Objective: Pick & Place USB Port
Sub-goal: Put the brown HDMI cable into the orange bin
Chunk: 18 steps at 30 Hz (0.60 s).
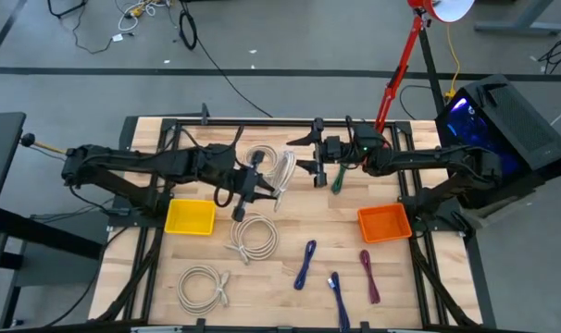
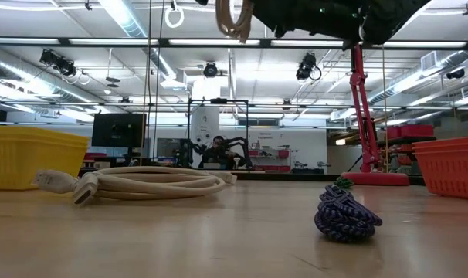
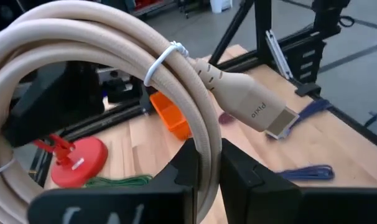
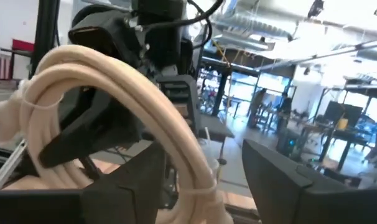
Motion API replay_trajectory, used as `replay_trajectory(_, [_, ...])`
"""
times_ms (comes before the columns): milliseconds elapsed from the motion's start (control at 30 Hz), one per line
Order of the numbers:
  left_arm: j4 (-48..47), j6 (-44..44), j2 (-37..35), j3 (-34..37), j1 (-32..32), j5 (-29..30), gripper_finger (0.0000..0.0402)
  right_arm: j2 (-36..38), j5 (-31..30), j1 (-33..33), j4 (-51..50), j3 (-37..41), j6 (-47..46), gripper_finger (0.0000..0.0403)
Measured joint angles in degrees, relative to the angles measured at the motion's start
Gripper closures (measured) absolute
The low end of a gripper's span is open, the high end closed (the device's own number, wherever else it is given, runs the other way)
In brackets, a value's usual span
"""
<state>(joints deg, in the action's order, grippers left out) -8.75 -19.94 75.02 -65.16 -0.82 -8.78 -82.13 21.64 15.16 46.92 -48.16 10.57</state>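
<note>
Beige cable coil (image 3: 114, 68) (plug only in left wrist view) pinched by left fingers (image 3: 238, 180)

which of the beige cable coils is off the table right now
The beige coil clamped in the left gripper, held up mid-table. The other three beige coils lie flat on the wood, two of them nearer the front.
</note>
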Motion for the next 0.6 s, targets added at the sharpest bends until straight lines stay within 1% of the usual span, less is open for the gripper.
replay_trajectory(67, [-0.2,0.0,0.1,0.0,0.2,0.0,0.0363,0.0,-0.4,0.0,0.2,0.0,0.0,0.0195])
replay_trajectory(133, [0.7,0.0,0.4,0.0,0.3,-0.1,0.0363,0.0,-1.1,0.0,0.2,0.0,0.3,0.0217])
replay_trajectory(200, [1.3,0.1,0.7,0.0,0.3,0.1,0.0363,0.0,-1.3,0.0,-0.9,0.0,1.3,0.0263])
replay_trajectory(267, [1.8,0.2,0.7,0.1,0.3,0.1,0.0363,0.0,-1.6,0.0,-1.7,0.0,3.0,0.0338])
replay_trajectory(300, [2.4,0.8,0.7,0.0,0.3,0.0,0.0363,0.0,-1.4,0.0,-2.0,0.0,4.0,0.0364])
replay_trajectory(333, [2.3,1.4,0.6,0.0,0.4,0.4,0.0363,0.0,-1.4,0.0,-2.1,0.0,4.8,0.0376])
replay_trajectory(400, [2.3,2.8,0.6,0.0,0.7,2.0,0.0358,0.0,-2.0,0.0,-2.1,0.0,4.8,0.0377])
replay_trajectory(433, [2.2,3.3,0.6,0.0,0.8,2.9,0.0350,0.0,-2.2,0.0,-2.3,0.0,4.5,0.0377])
replay_trajectory(600, [1.2,3.9,0.6,0.0,1.4,4.7,0.0293,0.0,-5.0,0.0,-3.1,0.0,3.6,0.0377])
